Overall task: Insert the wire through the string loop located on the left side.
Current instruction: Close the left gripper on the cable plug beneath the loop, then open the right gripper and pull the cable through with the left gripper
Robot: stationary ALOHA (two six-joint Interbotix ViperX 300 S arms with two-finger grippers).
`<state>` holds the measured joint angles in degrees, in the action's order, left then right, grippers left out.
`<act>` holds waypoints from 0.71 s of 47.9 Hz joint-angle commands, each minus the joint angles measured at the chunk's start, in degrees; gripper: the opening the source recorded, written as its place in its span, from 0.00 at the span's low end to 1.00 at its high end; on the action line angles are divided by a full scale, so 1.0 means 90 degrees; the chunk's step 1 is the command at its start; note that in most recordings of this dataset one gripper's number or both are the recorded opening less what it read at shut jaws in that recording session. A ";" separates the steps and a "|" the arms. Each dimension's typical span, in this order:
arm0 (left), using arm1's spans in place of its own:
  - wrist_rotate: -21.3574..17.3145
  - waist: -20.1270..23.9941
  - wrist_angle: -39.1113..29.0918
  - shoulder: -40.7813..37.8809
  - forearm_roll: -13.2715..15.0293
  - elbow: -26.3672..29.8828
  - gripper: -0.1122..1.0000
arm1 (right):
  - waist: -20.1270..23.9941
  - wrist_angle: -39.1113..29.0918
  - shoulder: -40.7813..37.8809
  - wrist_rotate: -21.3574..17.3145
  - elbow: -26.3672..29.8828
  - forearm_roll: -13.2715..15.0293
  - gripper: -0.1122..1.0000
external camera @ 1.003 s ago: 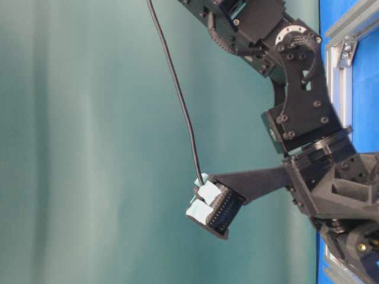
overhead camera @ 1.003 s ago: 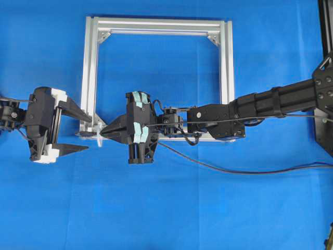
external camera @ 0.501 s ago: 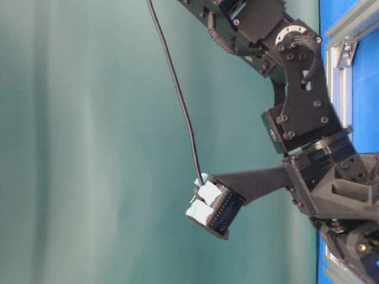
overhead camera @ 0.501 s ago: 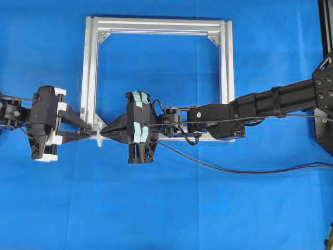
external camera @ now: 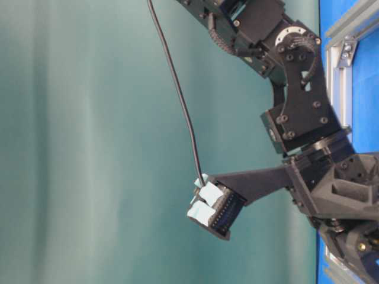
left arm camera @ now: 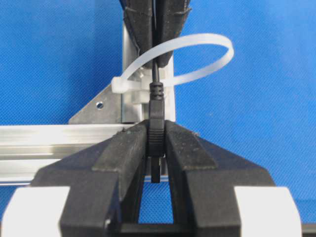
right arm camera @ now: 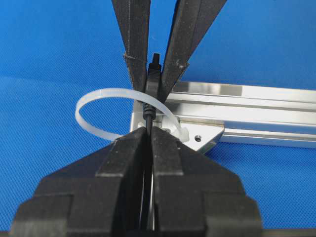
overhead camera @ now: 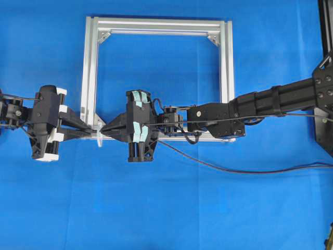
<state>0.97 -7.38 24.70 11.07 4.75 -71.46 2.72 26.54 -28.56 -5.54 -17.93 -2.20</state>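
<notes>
Black foam-faced fingers [left arm camera: 129, 148] of the left gripper [left arm camera: 156, 148] sit nearest in the left wrist view, pressed narrow onto the plug of the wire [left arm camera: 156, 106]; the plug stands upright between the pads, its end poking out behind them.

Beyond the pads: the string loop [left arm camera: 197, 44], a whitish translucent band fixed at the corner of the aluminium frame [left arm camera: 59, 133]. The wire passes through its opening — judged already threaded.

Farther on: the right gripper [left arm camera: 157, 19], shut narrow on the cable on the far side of the loop.

Right wrist view, same order reversed: right gripper [right arm camera: 148, 143] clamped on the wire [right arm camera: 148, 111], then the loop [right arm camera: 94, 101], then the left gripper's fingers [right arm camera: 133, 44] pinching the plug.

Overhead: left gripper [overhead camera: 96, 133] and right gripper [overhead camera: 108, 129] meet tip to tip at the frame's [overhead camera: 226, 78] near-left corner; the wire [overhead camera: 234, 169] trails slack over the blue cloth [overhead camera: 156, 208].

Purpose of the double hold, as judged — a handover, so the plug can be drawn through without slipping back.
</notes>
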 commanded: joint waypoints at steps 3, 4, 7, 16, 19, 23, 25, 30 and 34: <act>0.0000 0.0029 -0.0039 0.0068 -0.0010 0.0107 0.17 | 0.0020 0.0020 0.0166 -0.0010 0.0127 0.0020 0.02; 0.0010 0.0020 -0.0049 0.0068 -0.0010 0.0107 0.17 | 0.0020 0.0020 0.0166 -0.0020 0.0127 0.0010 0.02; 0.0010 0.0029 -0.0068 0.0078 -0.0010 0.0107 0.17 | 0.0020 0.0020 0.0166 -0.0029 0.0127 0.0010 0.04; 0.0010 0.0029 -0.0068 0.0107 -0.0010 0.0107 0.17 | 0.0029 0.0020 0.0166 -0.0059 0.0127 -0.0029 0.30; 0.0010 0.0020 -0.0088 0.0107 -0.0010 0.0107 0.17 | 0.0039 0.0020 0.0166 -0.0049 0.0127 -0.0029 0.45; 0.0010 0.0029 -0.0137 0.0107 -0.0010 0.0107 0.17 | 0.0059 0.0020 0.0166 -0.0039 0.0107 -0.0020 0.70; 0.0010 0.0029 -0.0176 0.0127 -0.0010 0.0107 0.17 | 0.0068 0.0020 0.0166 -0.0039 0.0107 -0.0029 0.79; 0.0000 0.0029 -0.0352 0.0264 -0.0010 0.0107 0.17 | 0.0078 0.0020 0.0186 -0.0039 0.0098 -0.0029 0.93; 0.0000 0.0029 -0.0664 0.0547 -0.0010 0.0088 0.17 | 0.0088 0.0020 0.0205 -0.0039 0.0078 -0.0039 0.93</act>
<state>0.97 -7.29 20.30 13.18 4.83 -71.19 3.34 26.54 -28.56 -5.98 -17.93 -2.37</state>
